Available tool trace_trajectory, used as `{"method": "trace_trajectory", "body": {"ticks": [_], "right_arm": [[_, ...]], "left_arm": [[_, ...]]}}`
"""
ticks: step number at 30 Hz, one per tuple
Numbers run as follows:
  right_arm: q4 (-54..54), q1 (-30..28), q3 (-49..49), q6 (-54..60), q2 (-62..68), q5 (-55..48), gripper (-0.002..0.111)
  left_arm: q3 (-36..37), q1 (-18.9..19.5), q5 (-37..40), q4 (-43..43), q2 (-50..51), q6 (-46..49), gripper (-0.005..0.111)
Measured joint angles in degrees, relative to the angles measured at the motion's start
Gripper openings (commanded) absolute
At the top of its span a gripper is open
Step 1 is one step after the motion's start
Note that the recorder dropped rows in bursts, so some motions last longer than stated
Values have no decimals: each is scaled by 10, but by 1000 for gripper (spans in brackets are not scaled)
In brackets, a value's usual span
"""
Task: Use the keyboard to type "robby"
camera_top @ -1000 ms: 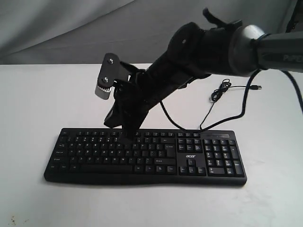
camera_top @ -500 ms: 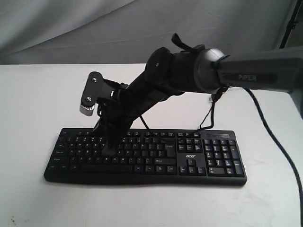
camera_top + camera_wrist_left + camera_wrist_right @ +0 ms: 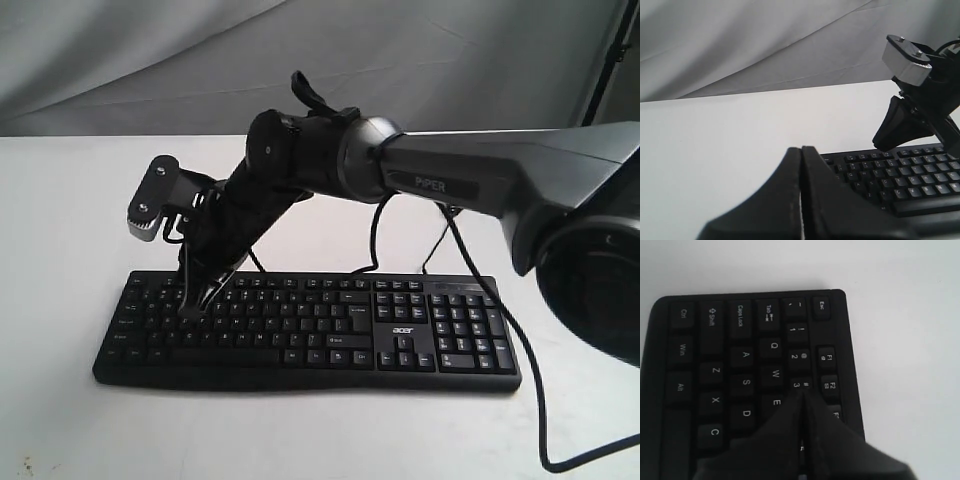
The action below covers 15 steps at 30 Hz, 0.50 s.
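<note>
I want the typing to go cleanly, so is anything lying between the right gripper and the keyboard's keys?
Nothing visible does. The right gripper, shut, points down at the keyboard near the 3 key and E key, with only bare keys under its tip.

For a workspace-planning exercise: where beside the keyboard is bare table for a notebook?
Bare table lies left of the keyboard and along its front edge. Crowded: behind it, cables and the right arm; the right end effector over its left keys.
</note>
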<state>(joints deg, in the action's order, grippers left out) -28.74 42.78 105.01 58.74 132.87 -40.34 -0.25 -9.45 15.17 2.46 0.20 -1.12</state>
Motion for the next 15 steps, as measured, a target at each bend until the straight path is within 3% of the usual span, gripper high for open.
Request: {"method": "trace_trajectory", "body": {"ticks": [15], "right_arm": [[7,0,7,-7,11,-26,0]], "left_arm": [[0,0,0,0,0,0,0]]}}
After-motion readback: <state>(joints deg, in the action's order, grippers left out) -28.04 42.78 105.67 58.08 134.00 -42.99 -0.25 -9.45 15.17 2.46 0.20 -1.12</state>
